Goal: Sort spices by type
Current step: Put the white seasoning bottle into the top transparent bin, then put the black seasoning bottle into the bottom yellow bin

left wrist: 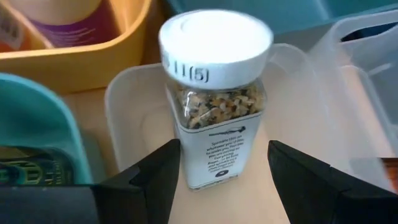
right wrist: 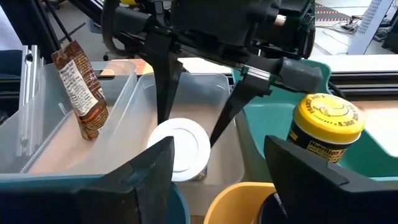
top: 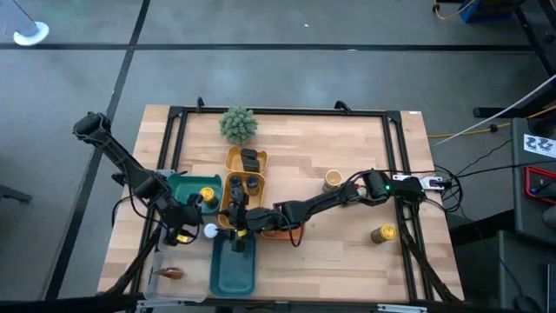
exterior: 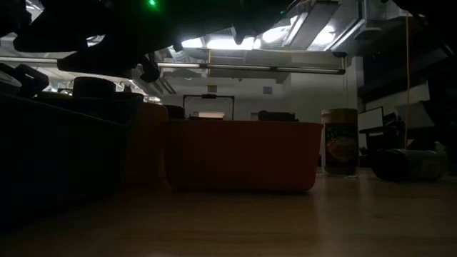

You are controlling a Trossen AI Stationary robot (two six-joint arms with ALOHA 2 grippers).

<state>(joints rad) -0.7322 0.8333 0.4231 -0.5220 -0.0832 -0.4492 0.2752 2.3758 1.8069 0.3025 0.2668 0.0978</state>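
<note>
A white-capped spice jar (left wrist: 214, 112) with mixed flakes stands upright on the floor of a clear tray (left wrist: 130, 93). My left gripper (left wrist: 224, 146) is open, with one finger on each side of the jar's body; it also shows in the high view (top: 203, 226) and the right wrist view (right wrist: 186, 127). My right gripper (right wrist: 217, 186) is open with nothing between its fingers. It hovers beside the jar (right wrist: 177, 149), above the tray rims (top: 236, 222). A yellow-capped jar (right wrist: 326, 124) stands in the green tray (right wrist: 373, 168). A brown packet (right wrist: 81, 87) leans on a clear tray's wall. My left gripper's fingers (left wrist: 155, 180) come slanting down from the table's left and stand on either side of the jar's labelled body (left wrist: 214, 155). A gap shows between the jar and one finger. Whether the other finger touches it I cannot tell.
The yellow tray (top: 233, 161) holds dark-capped jars. An orange tray (exterior: 243, 164) lies under the right arm and a dark teal tray (top: 234, 274) at the near edge. One jar (top: 332, 180) stands and another (top: 383, 233) lies at the right. A green plant (top: 237, 124) stands far back.
</note>
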